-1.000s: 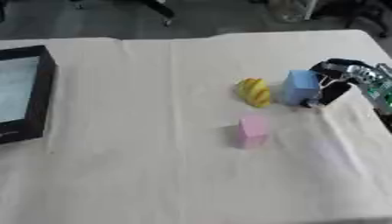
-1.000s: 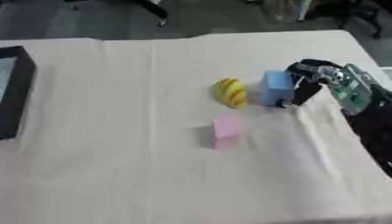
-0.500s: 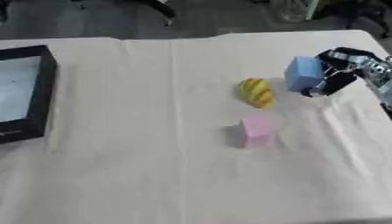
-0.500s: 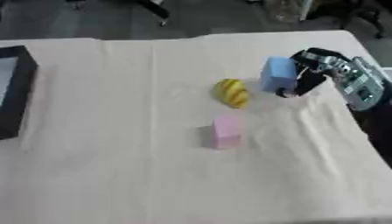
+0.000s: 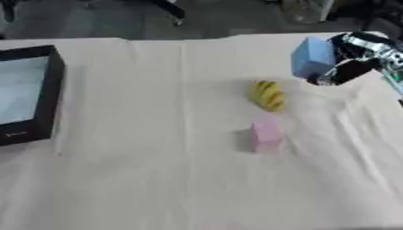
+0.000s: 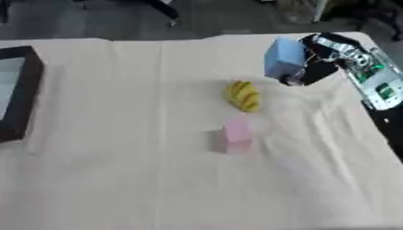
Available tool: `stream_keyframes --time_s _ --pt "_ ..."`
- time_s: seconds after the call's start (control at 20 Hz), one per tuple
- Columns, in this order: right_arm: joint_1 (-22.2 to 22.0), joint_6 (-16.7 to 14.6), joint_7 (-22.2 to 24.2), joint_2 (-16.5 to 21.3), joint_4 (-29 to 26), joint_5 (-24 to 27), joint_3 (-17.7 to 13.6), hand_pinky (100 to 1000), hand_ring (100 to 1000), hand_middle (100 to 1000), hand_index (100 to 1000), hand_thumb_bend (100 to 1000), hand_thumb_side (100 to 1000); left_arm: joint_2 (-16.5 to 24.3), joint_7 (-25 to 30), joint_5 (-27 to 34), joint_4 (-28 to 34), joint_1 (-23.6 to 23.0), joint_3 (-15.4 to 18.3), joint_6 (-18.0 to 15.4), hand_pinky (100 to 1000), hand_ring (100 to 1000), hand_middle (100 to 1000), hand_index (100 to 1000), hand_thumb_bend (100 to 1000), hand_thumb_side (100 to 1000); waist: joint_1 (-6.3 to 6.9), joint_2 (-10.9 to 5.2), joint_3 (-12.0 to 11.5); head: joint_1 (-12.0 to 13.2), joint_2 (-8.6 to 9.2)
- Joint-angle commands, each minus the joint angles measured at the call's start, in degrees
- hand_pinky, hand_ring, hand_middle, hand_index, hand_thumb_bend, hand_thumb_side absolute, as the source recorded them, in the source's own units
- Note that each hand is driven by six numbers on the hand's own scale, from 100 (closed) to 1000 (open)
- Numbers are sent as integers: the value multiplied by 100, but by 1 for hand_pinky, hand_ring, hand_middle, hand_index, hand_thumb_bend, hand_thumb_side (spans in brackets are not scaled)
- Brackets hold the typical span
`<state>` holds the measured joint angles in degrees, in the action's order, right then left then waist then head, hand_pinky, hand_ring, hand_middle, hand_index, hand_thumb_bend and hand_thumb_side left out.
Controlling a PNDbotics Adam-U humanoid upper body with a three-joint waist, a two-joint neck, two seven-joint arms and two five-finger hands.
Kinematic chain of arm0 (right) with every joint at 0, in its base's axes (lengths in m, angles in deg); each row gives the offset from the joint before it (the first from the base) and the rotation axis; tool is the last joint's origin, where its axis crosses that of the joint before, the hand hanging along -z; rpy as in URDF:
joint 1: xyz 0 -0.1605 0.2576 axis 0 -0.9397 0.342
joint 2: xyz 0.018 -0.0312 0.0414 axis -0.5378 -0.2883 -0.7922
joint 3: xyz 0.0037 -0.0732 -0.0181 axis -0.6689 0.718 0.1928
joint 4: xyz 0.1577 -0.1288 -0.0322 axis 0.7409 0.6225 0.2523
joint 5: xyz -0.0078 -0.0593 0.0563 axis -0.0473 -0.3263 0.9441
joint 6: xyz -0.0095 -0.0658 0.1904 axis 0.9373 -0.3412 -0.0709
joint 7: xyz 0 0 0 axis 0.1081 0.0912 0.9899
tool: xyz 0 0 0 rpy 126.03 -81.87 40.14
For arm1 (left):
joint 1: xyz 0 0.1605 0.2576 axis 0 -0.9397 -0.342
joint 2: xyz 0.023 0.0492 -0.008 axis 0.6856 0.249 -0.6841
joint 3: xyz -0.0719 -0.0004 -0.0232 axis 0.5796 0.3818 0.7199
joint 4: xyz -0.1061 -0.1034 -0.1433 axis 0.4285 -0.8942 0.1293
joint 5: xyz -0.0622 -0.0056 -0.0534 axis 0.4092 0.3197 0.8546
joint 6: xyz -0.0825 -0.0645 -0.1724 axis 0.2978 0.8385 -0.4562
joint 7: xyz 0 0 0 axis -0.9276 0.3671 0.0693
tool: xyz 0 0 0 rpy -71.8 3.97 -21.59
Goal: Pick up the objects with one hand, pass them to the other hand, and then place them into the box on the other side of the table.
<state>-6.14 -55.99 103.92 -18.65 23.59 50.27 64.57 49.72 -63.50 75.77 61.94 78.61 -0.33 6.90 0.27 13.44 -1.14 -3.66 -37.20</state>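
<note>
My right hand [image 6: 319, 60] comes in from the right edge and is shut on a light blue block [image 6: 283, 59], which it holds lifted above the cream tablecloth. Below and left of the block a yellow croissant-shaped toy [image 6: 242, 95] lies on the cloth. A pink block [image 6: 236, 135] stands a little nearer, below the croissant. The black box [image 5: 31, 96] with a pale inside sits at the table's left edge. My left hand shows in neither view.
The cream cloth [image 5: 150, 179] covers the whole table, with broad bare room in the middle and front. Beyond the far edge lies dark floor with chair legs [image 5: 169, 9].
My right hand has lifted the blue block off the cloth and carried it up and away from the croissant. The croissant and pink block have stayed put.
</note>
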Motion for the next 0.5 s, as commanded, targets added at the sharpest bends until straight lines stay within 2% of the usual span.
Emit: stream_keyframes --time_s 0.05,0.5 --pt "63 158 -131 -104 -373 166 -53 793 676 549 492 416 100 273 25 -157 253 105 -12 92 836 839 857 868 603 607 91 -125 1 39 -12" --pt "-69 465 -642 -1190 -740 41 -68 788 649 536 494 401 100 624 312 -836 927 310 -241 583 836 837 851 863 611 570 156 -191 8 94 -87"
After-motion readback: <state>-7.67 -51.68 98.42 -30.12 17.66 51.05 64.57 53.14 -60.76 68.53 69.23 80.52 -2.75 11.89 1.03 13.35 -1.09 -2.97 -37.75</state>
